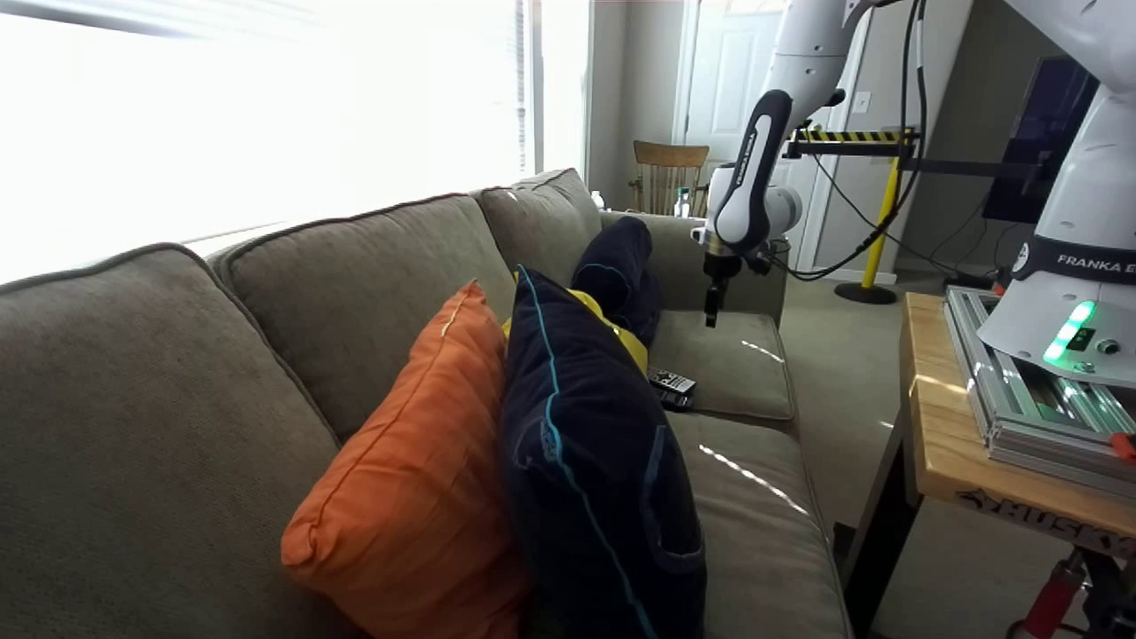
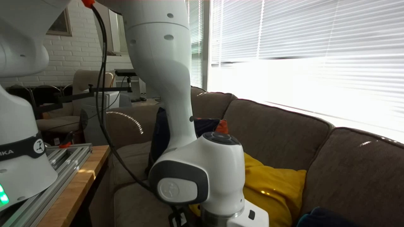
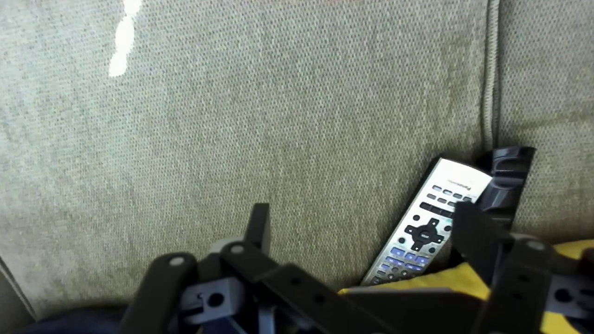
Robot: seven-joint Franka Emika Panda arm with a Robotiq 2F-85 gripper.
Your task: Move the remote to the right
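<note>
A black remote [image 3: 506,185] lies on the sofa seat in the wrist view, at the seam between two seat cushions. A finger and the yellow pillow hide part of it. In an exterior view the black remote [image 1: 676,402] lies by the dark pillow. A silver-faced remote [image 3: 424,227] with a black edge lies right beside it; it also shows in an exterior view [image 1: 672,381]. My gripper [image 3: 364,208] is open and empty, with its fingers wide apart. In an exterior view the gripper [image 1: 712,306] points down, above the seat and apart from the remotes.
A yellow pillow [image 2: 271,189] covers the near ends of the remotes. A navy pillow [image 1: 595,444] and an orange pillow [image 1: 417,479] lean on the sofa. A rolled dark pillow [image 1: 614,266] lies towards the sofa's arm. The robot's wooden bench [image 1: 941,426] stands in front.
</note>
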